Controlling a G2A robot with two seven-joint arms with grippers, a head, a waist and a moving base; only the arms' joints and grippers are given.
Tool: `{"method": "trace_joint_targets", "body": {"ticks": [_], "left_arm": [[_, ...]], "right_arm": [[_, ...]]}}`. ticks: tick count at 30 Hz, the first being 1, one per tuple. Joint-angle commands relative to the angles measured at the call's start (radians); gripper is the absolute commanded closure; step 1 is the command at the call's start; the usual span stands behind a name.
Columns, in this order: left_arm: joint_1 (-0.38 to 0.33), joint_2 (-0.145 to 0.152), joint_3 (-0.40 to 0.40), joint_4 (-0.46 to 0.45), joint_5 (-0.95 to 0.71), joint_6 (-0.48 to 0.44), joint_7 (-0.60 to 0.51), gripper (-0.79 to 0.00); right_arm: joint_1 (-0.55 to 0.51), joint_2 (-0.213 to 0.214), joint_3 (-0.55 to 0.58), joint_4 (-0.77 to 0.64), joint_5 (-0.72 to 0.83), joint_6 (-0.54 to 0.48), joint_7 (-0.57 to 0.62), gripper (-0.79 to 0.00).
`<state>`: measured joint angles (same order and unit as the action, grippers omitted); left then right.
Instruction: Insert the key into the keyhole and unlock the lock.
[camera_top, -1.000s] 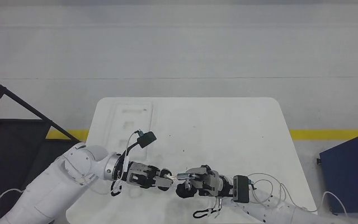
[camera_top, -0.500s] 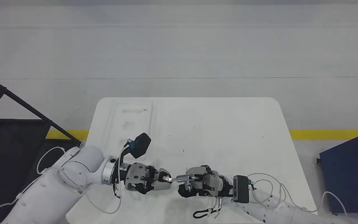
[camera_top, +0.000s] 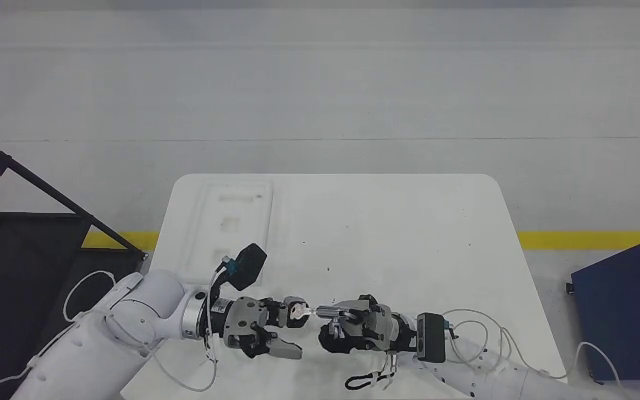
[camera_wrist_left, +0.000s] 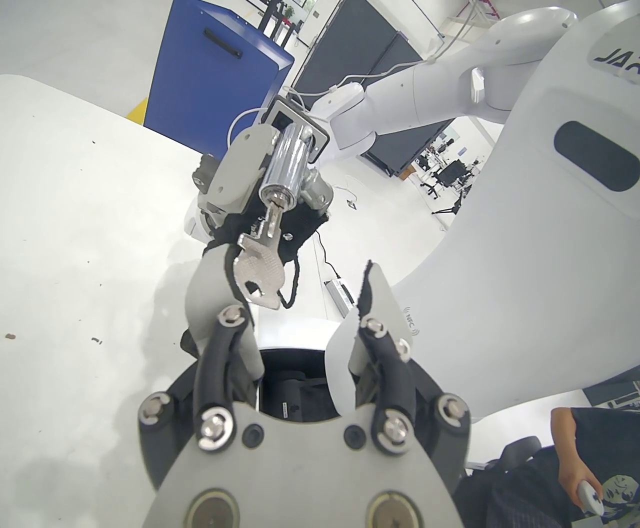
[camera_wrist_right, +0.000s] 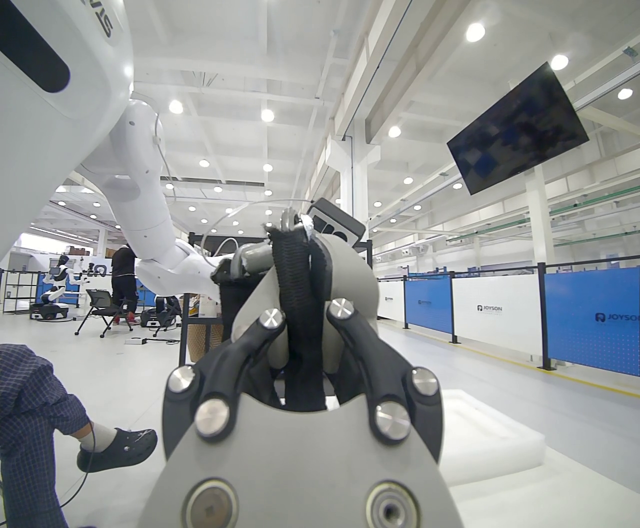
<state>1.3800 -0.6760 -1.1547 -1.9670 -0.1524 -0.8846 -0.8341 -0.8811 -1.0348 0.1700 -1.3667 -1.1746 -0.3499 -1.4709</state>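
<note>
1. Tabletop (camera_top: 420, 230): white. A shallow white tray (camera_top: 235, 210) rests on its far left part.
2. Left tool (camera_wrist_left: 292, 265): held above the near edge of the tabletop, fingers spread wide. One finger (camera_wrist_left: 212, 295) lies just beside the key head; whether they touch cannot be told. The other finger (camera_wrist_left: 375, 300) stands well apart from the key.
3. Right tool (camera_top: 335, 328): faces the left tool, close to it. Its fingers are pressed together on the lock.
4. Lock (camera_wrist_left: 286, 160): a polished metal cylinder, pinched in the right tool and raised off the tabletop. Its keyhole (camera_wrist_left: 274, 197) faces the left tool.
5. Key (camera_wrist_left: 260, 265): silver. Its blade is seated in the keyhole, and its flat head projects between the left tool's fingers.
</note>
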Motion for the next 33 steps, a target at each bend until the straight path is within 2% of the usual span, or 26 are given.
{"method": "trace_joint_targets", "body": {"ticks": [1, 9, 17, 24, 27, 29, 33], "left_arm": [[0.008, 0.001, -0.005, 0.004, -0.005, 0.0, 0.0, -0.785], [0.028, 0.004, -0.033, 0.023, -0.049, -0.013, 0.011, -0.785], [0.025, -0.001, -0.051, 0.066, 0.012, -0.005, 0.05, -0.785], [-0.026, -0.03, -0.043, 0.067, 0.183, -0.028, 0.199, -0.785], [-0.077, -0.05, -0.037, 0.029, 0.439, 0.021, 0.263, -0.785], [-0.08, -0.069, 0.013, 0.001, 0.54, 0.053, 0.342, -0.785], [-0.132, -0.097, 0.086, 0.009, 0.666, 0.085, 0.408, -0.785]], "right_arm": [[0.0, 0.0, 0.0, 0.0, 0.0, 0.0, 0.0, 0.0], [-0.016, 0.0, 0.068, -0.032, 0.007, 0.017, 0.053, 0.0], [0.016, -0.017, 0.17, -0.041, 0.009, -0.027, 0.093, 0.0], [0.025, -0.055, 0.22, 0.003, 0.055, -0.07, 0.104, 0.0], [0.023, -0.074, 0.225, 0.02, 0.052, -0.083, 0.112, 0.0], [0.019, -0.086, 0.228, 0.031, 0.046, -0.088, 0.111, 0.0], [0.005, -0.104, 0.241, 0.049, 0.034, -0.096, 0.099, 0.0]]}}
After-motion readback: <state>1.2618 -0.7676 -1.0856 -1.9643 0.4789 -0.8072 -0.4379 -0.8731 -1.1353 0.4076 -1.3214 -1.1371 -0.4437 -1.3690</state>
